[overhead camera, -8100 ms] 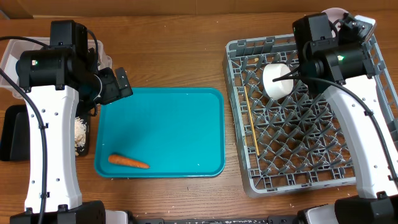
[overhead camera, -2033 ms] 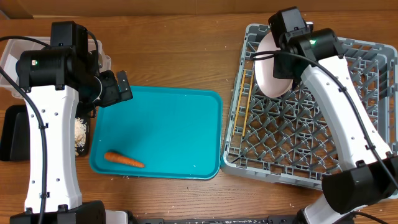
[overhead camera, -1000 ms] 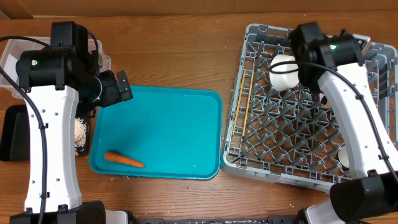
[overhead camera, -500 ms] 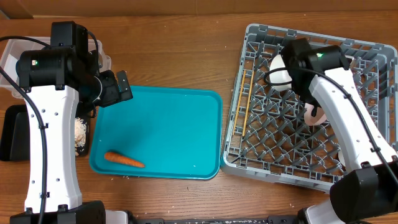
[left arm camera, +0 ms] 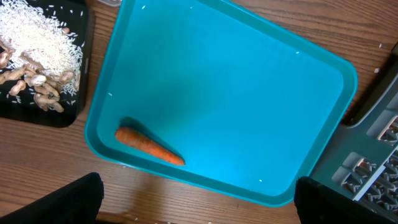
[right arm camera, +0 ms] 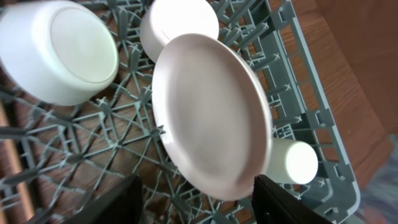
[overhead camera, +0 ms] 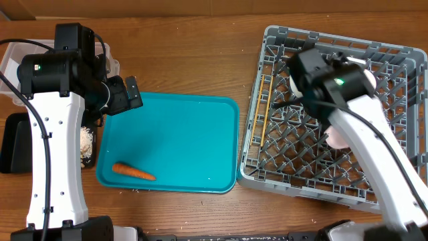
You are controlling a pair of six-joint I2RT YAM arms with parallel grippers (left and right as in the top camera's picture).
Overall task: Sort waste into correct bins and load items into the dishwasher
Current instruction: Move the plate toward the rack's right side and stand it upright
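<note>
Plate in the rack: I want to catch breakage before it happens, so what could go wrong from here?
1. The plate stands tilted on edge in the rack, with the open right hand close around its near rim. Pulling away could brush it and topple it onto the bowl nearby.
2. The carrot lies loose on the smooth teal tray under the open left hand. It may roll or slide when grasped.

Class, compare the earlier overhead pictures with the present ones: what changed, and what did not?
The right gripper carried the white plate from the far-left corner of the grey rack to its middle, stood it there and opened. Rack and teal tray skewed slightly after the first picture. Unchanged: left gripper open, carrot on tray.
</note>
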